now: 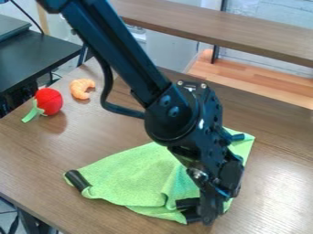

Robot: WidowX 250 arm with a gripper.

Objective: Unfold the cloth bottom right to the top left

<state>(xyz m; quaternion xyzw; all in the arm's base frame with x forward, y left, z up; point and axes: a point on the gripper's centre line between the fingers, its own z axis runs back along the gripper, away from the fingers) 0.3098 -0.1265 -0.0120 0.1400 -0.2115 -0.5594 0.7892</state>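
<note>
Gripper [201, 215] low at the near, lower right edge of the green cloth [134, 178], hanging from the black arm [125, 55]. Spread, pressed together or pinching fabric: cannot tell. Seems, by judgement, to be at the corner to be unfolded, either taking hold or about to.

From there, most of the cloth lies to the left and up, running out to the dark corner patch [78, 181] at far left; another part reaches up and to the right, partly behind the arm. Widest from left to right, with a raised crease just left of the gripper and uneven folds around it. Calls next, probably, for a pinch of the upper layer alone, a small lift, then a sweep up and left across the rest. Could go wrong by catching both layers, or by dragging the whole cloth along.

Below, a brown wooden table [92, 144]. On it, well apart from the cloth towards the upper left, a red toy with a green top [49, 101] and an orange shrimp-like toy [79, 88]. Beyond, a dark table [36, 52] at left and a long brown tabletop [232, 25] across the back.
</note>
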